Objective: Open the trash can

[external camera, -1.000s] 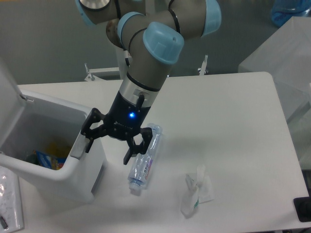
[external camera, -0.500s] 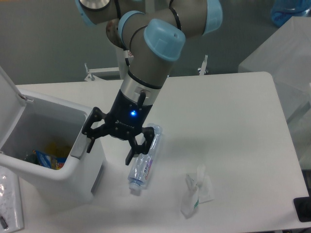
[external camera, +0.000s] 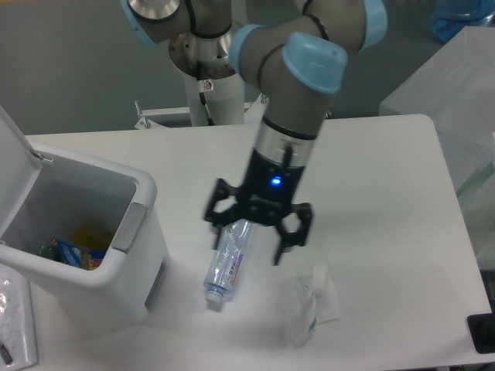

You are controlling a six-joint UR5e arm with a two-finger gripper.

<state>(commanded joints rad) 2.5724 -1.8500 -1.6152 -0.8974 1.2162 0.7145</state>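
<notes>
fixed camera: bin open at left, gripper over the bottle

the trash can sits at the left edge of the white table, a boxy white bin with rounded corners. its lid stands tilted up and back at the far left, so the inside shows: some coloured packaging lies at the bottom, blue and yellow, with print too small to read. a grey strip runs along the rim on the side nearest the arm.

the gripper hangs well to the right of the bin, apart from it, with its black fingers spread wide and holding nothing. a blue light glows on the wrist above them. under and just left of the fingers lies a clear plastic bottle on its side, cap toward the camera; its label carries blue marks that cannot be read. to the right of the bottle, near the table's front edge, lies a crumpled clear wrapper.
</notes>
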